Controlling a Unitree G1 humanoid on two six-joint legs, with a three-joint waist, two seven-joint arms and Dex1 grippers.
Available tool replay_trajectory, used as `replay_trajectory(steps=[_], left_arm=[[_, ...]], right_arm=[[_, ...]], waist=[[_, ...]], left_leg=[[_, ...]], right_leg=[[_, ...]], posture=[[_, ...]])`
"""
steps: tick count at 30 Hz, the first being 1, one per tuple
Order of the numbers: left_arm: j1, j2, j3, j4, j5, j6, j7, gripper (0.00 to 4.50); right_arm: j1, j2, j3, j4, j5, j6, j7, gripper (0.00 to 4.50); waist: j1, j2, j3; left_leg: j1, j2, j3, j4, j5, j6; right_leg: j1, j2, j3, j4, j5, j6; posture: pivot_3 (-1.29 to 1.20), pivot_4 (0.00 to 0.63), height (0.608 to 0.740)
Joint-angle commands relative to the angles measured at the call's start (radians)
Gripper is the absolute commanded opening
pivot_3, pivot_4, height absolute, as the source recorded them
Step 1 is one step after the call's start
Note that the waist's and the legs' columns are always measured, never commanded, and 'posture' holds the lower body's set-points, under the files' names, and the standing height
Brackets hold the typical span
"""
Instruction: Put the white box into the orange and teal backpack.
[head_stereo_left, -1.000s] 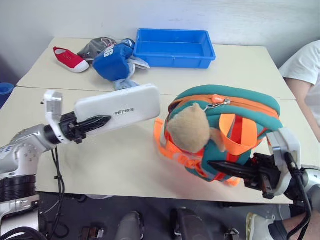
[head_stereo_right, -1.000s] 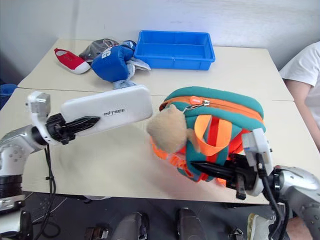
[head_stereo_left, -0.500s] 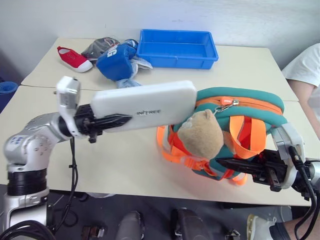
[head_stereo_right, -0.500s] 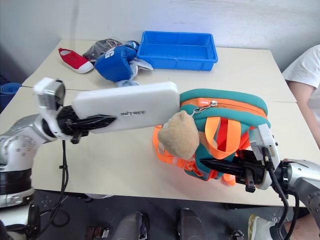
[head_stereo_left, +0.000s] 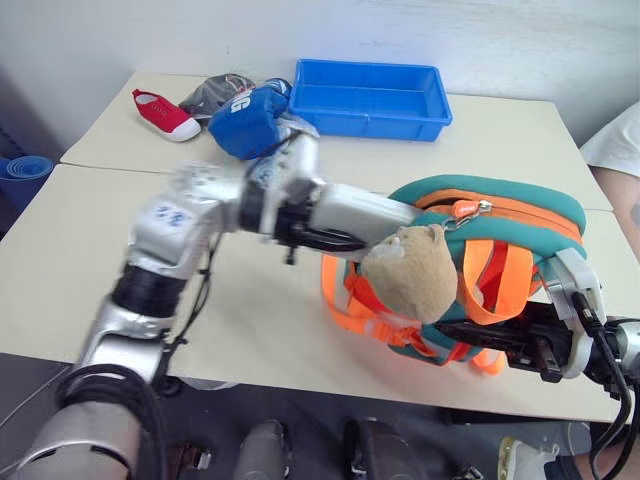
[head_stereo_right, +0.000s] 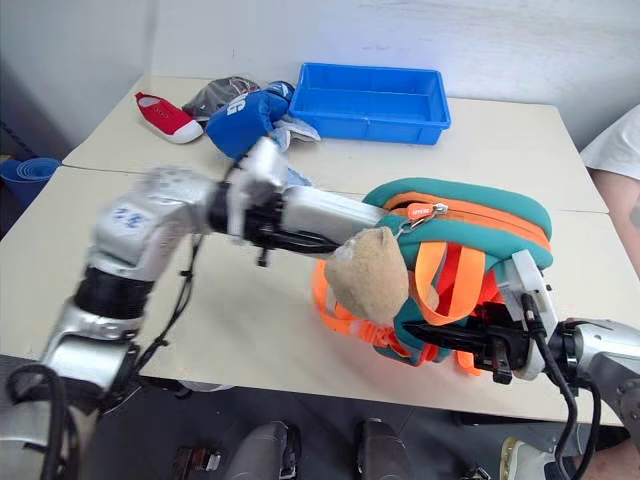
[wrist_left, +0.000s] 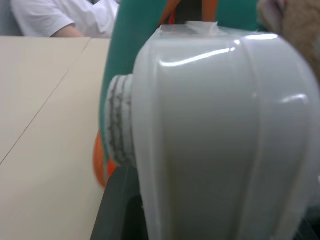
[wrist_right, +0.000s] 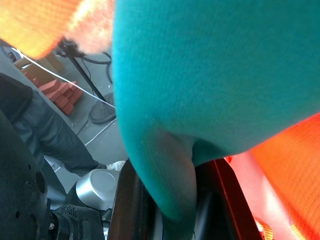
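The white box (head_stereo_left: 362, 211) is held out level, with my left gripper (head_stereo_left: 325, 238) shut on its near end. The box's far end meets the teal top edge of the orange and teal backpack (head_stereo_left: 510, 215), just behind the tan plush animal (head_stereo_left: 412, 272). In the left wrist view the white box (wrist_left: 225, 140) looms close against teal fabric; whether its tip is inside I cannot tell. My right gripper (head_stereo_left: 462, 333) is shut on the backpack's lower front, with a fold of teal fabric (wrist_right: 170, 180) pinched between its fingers.
A blue plastic tray (head_stereo_left: 365, 95) stands at the back of the table. To its left lie a blue fabric bag (head_stereo_left: 248, 120), a grey cap (head_stereo_left: 215, 92) and a red shoe (head_stereo_left: 165, 113). A person's white sleeve (head_stereo_left: 618, 140) shows at the right edge.
My left arm has swung to the right with the white box, bringing its far end from mid-table up to the backpack's top. The right gripper has kept its hold. The camera has shifted.
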Motion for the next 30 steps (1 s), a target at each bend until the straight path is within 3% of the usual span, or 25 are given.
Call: replay_trajectory(steps=[1, 6, 11, 15, 20, 23, 27, 30], left_arm=[[-0.041, -0.109, -0.077, 0.072, 0.076, -0.102, 0.020, 1.28], [-0.058, -0.260, -0.055, 0.223, 0.127, -0.199, 0.087, 1.28], [-0.061, -0.265, 0.123, 0.222, -0.001, -0.121, 0.083, 2.75], [-0.052, -0.154, 0.223, 0.266, -0.030, -0.178, -0.010, 3.89], [-0.039, 0.047, 0.217, 0.332, -0.029, -0.290, -0.337, 3.89], [-0.016, 0.097, 0.196, 0.355, 0.020, -0.437, -0.434, 3.89], [0.088, 0.072, 0.237, 0.173, -0.057, -0.446, -0.388, 3.89], [0.143, 0.047, 0.239, 0.054, -0.021, -0.490, -0.279, 3.89]], right_arm=[[-0.004, 0.014, 0.002, -0.012, -0.014, -0.012, -0.003, 0.01], [-0.016, 0.036, 0.009, -0.015, -0.033, -0.025, -0.021, 0.01], [-0.023, 0.106, 0.005, -0.045, -0.012, -0.034, -0.100, 0.00], [-0.024, 0.157, 0.007, -0.091, 0.013, -0.026, -0.189, 0.00], [-0.061, 0.148, 0.025, -0.090, 0.022, -0.006, -0.237, 0.00], [-0.089, 0.139, 0.034, -0.071, 0.012, -0.002, -0.242, 0.00], [-0.092, 0.136, 0.032, -0.065, 0.013, 0.003, -0.241, 0.00], [-0.084, 0.120, 0.031, -0.066, 0.011, 0.014, -0.229, 0.00]], waist=[[-0.006, 0.000, 0.000], [-0.006, 0.000, 0.000], [-0.016, 0.000, 0.000], [-0.023, 0.001, 0.000], [-0.022, 0.001, 0.000], [-0.013, 0.001, 0.000], [-0.007, 0.001, 0.000], [-0.014, 0.001, 0.000]], left_leg=[[-0.001, 0.000, 0.000, 0.001, 0.000, 0.000], [-0.002, 0.000, 0.000, 0.005, 0.000, 0.000], [-0.002, 0.000, -0.001, 0.007, 0.000, 0.001], [-0.002, 0.002, -0.001, 0.006, 0.001, -0.001], [-0.002, 0.002, 0.000, 0.006, 0.002, -0.003], [-0.003, 0.001, 0.000, 0.006, 0.002, -0.002], [-0.004, 0.000, -0.001, 0.007, 0.000, 0.001], [-0.005, 0.000, -0.001, 0.007, -0.001, 0.002]], right_leg=[[-0.001, 0.000, 0.000, 0.000, 0.000, 0.000], [-0.002, 0.001, 0.000, 0.002, 0.000, 0.000], [-0.002, 0.000, 0.000, 0.005, 0.000, 0.001], [-0.003, 0.001, 0.000, 0.006, 0.000, 0.000], [-0.004, 0.001, -0.001, 0.008, 0.000, -0.001], [-0.004, 0.000, -0.001, 0.007, 0.000, -0.001], [-0.002, -0.002, -0.002, 0.005, 0.000, -0.001], [-0.003, -0.002, -0.002, 0.005, 0.000, 0.000]], posture=[[0.00, 0.150, 0.740], [0.00, 0.150, 0.740], [0.00, 0.150, 0.740], [0.00, 0.150, 0.740], [0.00, 0.150, 0.740], [0.00, 0.150, 0.740], [0.00, 0.150, 0.740], [0.00, 0.150, 0.740]])
